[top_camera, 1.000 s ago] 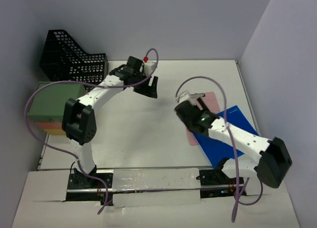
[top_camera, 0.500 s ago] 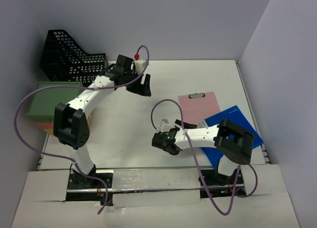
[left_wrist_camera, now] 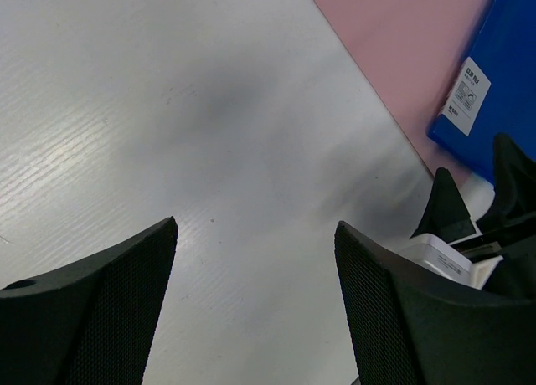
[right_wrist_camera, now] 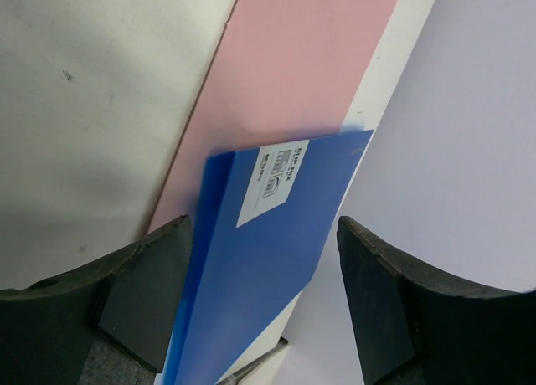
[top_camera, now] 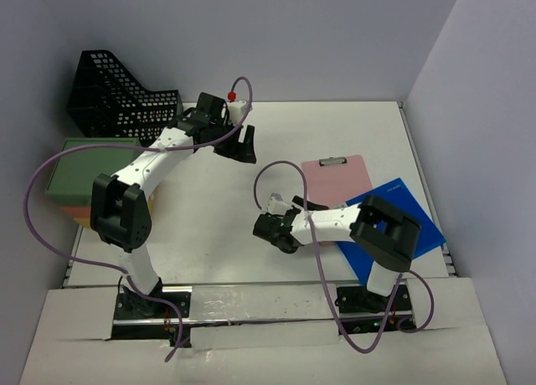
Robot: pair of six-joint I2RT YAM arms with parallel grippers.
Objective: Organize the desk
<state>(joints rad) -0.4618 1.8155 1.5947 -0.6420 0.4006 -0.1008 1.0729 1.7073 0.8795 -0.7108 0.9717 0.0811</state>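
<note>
Desk surface [top_camera: 335, 130] runs its long axis left to right, with walls tight on its far and right edges. Your left fingers [left_wrist_camera: 109, 310] are spread apart and empty over bare white near the far edge. Your right fingers [right_wrist_camera: 394, 318] are spread too, low at mid-surface. The open room is in the centre. The pink clipboard [top_camera: 339, 180] and blue folder [top_camera: 406, 199] crowd the right, and the black rack [top_camera: 113, 96] sits at the far-left corner.

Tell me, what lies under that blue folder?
A pink clipboard pokes out from beneath the blue folder, which covers its lower end. Anything else underneath is hidden from view.
</note>
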